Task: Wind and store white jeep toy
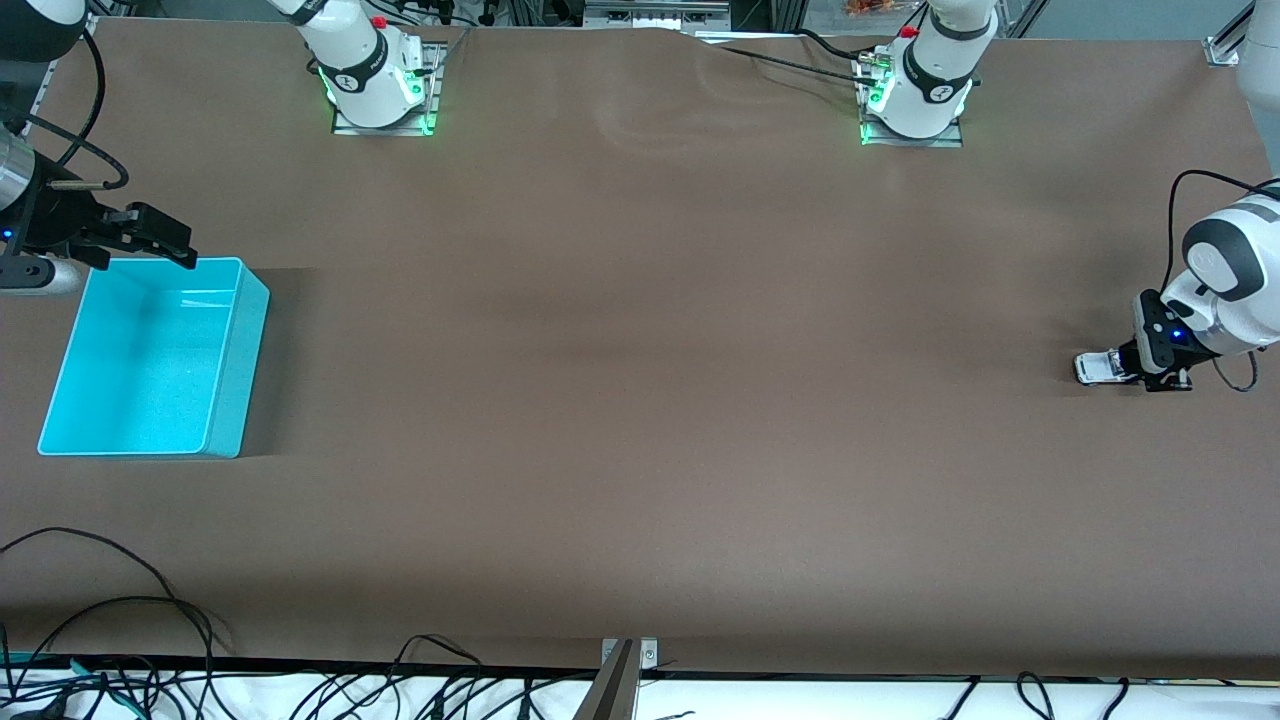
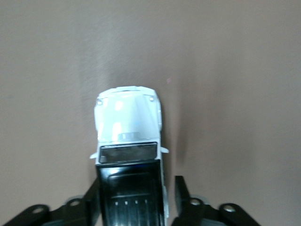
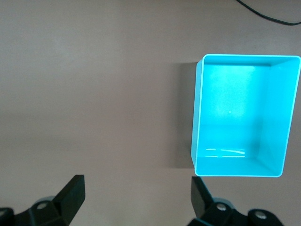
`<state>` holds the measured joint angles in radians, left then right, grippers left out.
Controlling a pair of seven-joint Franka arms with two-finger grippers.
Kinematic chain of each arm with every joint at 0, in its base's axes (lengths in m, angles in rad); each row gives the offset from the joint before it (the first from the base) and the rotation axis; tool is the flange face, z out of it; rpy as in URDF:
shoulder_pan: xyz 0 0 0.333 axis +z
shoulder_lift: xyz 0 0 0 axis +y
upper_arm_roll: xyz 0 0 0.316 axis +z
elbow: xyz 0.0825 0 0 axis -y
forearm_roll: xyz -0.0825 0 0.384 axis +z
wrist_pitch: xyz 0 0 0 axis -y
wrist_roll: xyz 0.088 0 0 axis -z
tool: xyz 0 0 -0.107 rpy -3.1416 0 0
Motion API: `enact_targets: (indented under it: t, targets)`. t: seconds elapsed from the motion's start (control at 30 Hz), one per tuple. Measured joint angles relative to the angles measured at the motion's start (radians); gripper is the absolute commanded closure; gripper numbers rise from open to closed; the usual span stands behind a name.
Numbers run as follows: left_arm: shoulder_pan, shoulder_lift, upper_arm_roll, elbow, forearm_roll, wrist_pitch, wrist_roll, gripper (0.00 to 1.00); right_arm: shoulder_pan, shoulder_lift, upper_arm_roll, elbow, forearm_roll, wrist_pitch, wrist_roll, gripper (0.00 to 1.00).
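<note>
The white jeep toy [image 1: 1098, 366] [image 2: 128, 122], boxy with a black roof, stands on the brown table at the left arm's end. My left gripper [image 1: 1128, 368] [image 2: 137, 188] is down at the table with its fingers on either side of the jeep's rear. It is open: one finger [image 2: 181, 188] stands clear of the car's side with a gap showing, and the other lies close along the black roof. My right gripper [image 1: 168, 240] [image 3: 136, 188] hangs open and empty by the corner of the turquoise bin [image 1: 240, 370] [image 3: 197, 117] at the right arm's end.
The bin holds nothing. Both arm bases [image 1: 380, 90] [image 1: 915, 100] stand along the table edge farthest from the front camera. Loose cables [image 1: 120, 620] lie at the edge nearest the camera.
</note>
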<state>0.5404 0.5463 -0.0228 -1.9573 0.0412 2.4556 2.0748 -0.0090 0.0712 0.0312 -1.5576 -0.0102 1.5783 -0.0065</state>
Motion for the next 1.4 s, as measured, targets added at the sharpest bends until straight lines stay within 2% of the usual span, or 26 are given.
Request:
enact_targets:
  t: [0.37, 0.7, 0.8, 0.83, 1.07, 1.4]
  targets:
    - [-0.017, -0.011, -0.022, 0.250, 0.000, -0.365, -0.018, 0.00, 0.000, 0.000, 0.000, 0.000, 0.000, 0.000, 0.000, 0.00]
    - [-0.084, -0.060, -0.029, 0.360, 0.000, -0.577, -0.195, 0.00, 0.000, 0.000, 0.000, 0.000, 0.000, 0.000, 0.000, 0.00]
    - [-0.122, -0.064, -0.030, 0.386, 0.000, -0.620, -0.287, 0.00, 0.000, 0.000, 0.000, 0.000, 0.000, 0.000, 0.000, 0.00]
    - [-0.167, -0.066, -0.031, 0.400, 0.000, -0.643, -0.391, 0.00, 0.000, 0.000, 0.000, 0.000, 0.000, 0.000, 0.000, 0.00]
    - [-0.203, -0.074, -0.032, 0.407, 0.000, -0.682, -0.519, 0.00, 0.000, 0.000, 0.000, 0.000, 0.000, 0.000, 0.000, 0.00]
    - [-0.351, -0.164, -0.035, 0.424, -0.001, -0.831, -0.864, 0.00, 0.000, 0.000, 0.000, 0.000, 0.001, 0.000, 0.000, 0.00]
